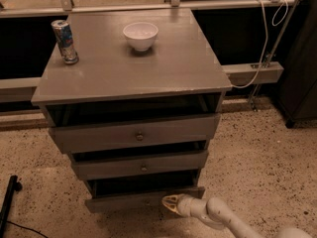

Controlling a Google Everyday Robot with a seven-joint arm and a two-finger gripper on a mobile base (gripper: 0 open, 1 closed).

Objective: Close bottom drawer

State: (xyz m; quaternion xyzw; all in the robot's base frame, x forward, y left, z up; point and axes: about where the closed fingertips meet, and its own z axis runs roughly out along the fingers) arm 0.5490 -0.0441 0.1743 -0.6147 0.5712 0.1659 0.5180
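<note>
Low in the frame, slightly right of centre, the gripper (173, 204) sits at the end of a pale arm that comes in from the lower right corner. Its yellowish tip points left and lies against, or just in front of, the right part of the bottom drawer's front panel; actual contact is hard to judge from this angle. The gripper is closed.

The bottom drawer (133, 201) is the lowest and narrowest of three in the grey-brown bench (148, 73), at the lower centre of the frame. It stands slightly pulled out, with a dark strip of its inside showing above the low front panel. Above it, the middle drawer (141, 165) and the wider top drawer (136, 134) each show a small round knob and also sit a little forward of the frame.

On the bench top, a drink can (65, 41) stands upright at the upper left, and a white bowl (140, 35) sits near the upper centre, well apart from the can. A white cable (257, 58) hangs at the upper right. The floor (262, 152) is speckled.
</note>
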